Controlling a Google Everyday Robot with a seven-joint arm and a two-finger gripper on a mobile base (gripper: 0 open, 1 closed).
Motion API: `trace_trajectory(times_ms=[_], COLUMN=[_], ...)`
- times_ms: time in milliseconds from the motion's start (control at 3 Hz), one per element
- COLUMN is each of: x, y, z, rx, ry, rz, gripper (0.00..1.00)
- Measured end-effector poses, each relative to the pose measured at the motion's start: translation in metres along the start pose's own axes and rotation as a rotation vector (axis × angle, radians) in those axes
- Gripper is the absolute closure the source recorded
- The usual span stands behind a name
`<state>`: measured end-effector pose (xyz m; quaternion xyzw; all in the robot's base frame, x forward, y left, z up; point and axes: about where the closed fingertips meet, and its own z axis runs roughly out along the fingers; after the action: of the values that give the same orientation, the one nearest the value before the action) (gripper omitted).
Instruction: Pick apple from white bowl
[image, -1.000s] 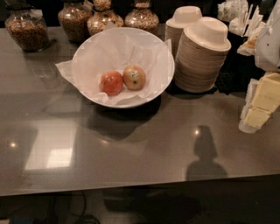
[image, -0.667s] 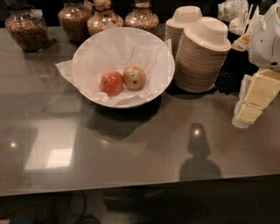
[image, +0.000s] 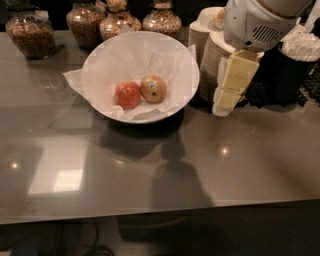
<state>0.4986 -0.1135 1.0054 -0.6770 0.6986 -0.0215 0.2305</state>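
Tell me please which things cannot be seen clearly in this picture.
1. Mark on the apple, camera view: too small to tell sticker or spot.
2. paper bowl stacks: partly hidden by the gripper, which hangs right of the white bowl.
3. jars: tops cut off by the upper edge.

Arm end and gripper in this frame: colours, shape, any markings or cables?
The gripper, upper right beside the white bowl, is pale cream-yellow, blocky and flat-sided, in two stacked segments. Above it is a rounded glossy white wrist housing with a grille of slanted vent slots. No cables or markings show.
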Motion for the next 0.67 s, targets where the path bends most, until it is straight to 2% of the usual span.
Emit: trace_trajectory(times_ms=[333, 667], x=[0.0, -0.004], y=[0.0, -0.011], z=[0.0, 0.007], rx=[0.0, 0.016], ry=[0.0, -0.032], rz=[0.0, 0.003], gripper=[0.0, 0.0])
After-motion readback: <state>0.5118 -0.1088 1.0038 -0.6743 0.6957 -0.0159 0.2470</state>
